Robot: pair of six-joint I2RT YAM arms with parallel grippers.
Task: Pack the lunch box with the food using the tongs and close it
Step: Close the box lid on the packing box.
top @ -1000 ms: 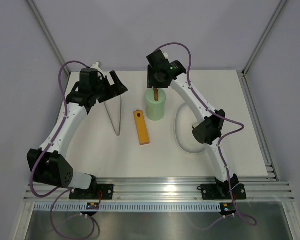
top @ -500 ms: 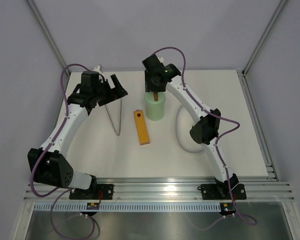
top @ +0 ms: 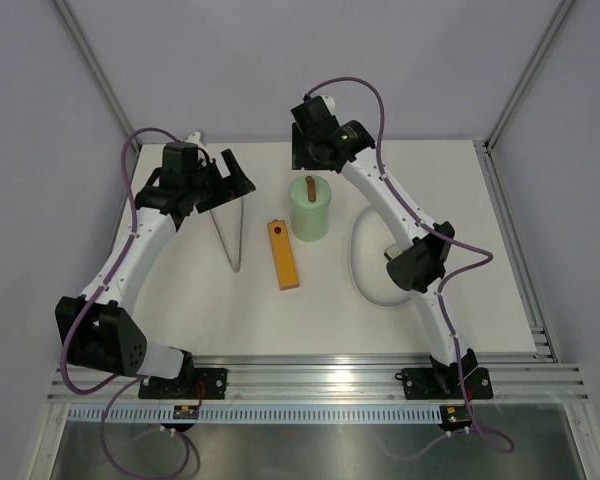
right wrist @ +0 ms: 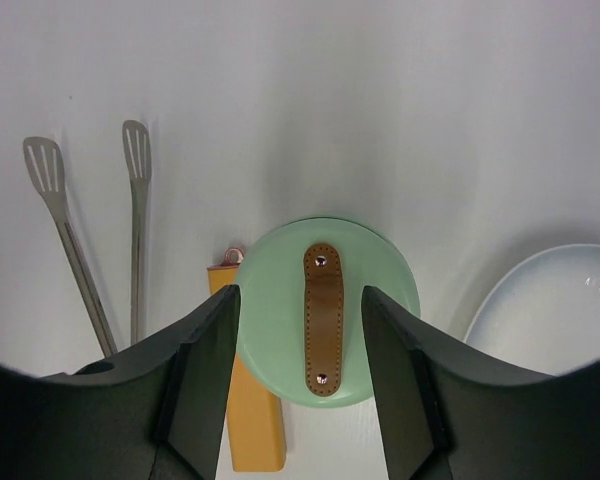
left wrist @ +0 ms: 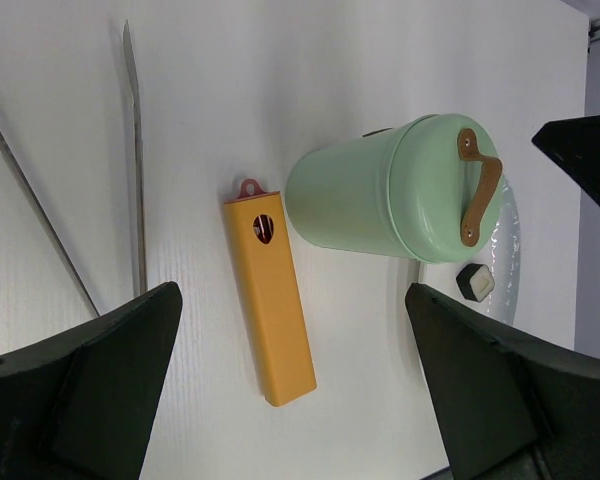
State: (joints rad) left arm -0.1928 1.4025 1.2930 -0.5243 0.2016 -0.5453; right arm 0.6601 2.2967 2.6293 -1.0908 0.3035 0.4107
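Note:
The mint-green lunch box [top: 311,215] stands upright mid-table with its lid [right wrist: 328,310] on, the brown handle [right wrist: 323,320] fully showing. My right gripper [top: 313,152] hovers above and just behind it, open, its fingers [right wrist: 195,390] on either side of the lid without touching it. The grey tongs [top: 232,232] lie flat on the table to the left. My left gripper [top: 225,178] hangs wide open over their far end, holding nothing. From the food, one dark-and-white cube [left wrist: 475,283] shows on the white plate [left wrist: 510,250].
A long orange block [top: 283,255] lies between the tongs and the lunch box. The white oval plate [top: 360,262] sits right of the box, partly under my right arm. Metal rails run along the table's right and near edges.
My right gripper has lifted back away from the box, opening slightly. The left arm and the tongs stay where they were.

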